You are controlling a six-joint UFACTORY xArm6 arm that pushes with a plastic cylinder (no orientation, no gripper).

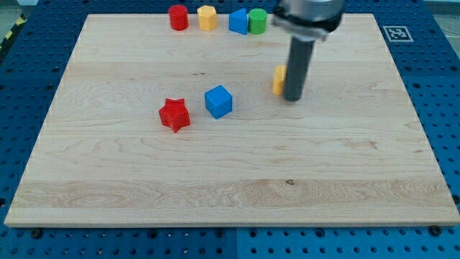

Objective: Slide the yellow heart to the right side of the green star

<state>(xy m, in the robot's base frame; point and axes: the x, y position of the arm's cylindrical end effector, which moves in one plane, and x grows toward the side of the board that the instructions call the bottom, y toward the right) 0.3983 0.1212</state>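
- Just to the view's left of my tip point(292, 98), touching the rod, the yellow block point(278, 80) is standing half hidden; it is probably the yellow heart, but I cannot confirm the shape.
- No pincer is existing on this arm, only the rod, so nothing is being gripped.
- Up from my tip, at the desk point(359, 180) top edge, a green block point(257, 21) is sitting beside a blue block point(238, 21); whether it is the star I cannot tell.
- Pushing off-centre is risking that the heart slips aside, or knocks the green one.

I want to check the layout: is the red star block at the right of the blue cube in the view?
No, the red star lies at the view's left of the blue cube, slightly lower.
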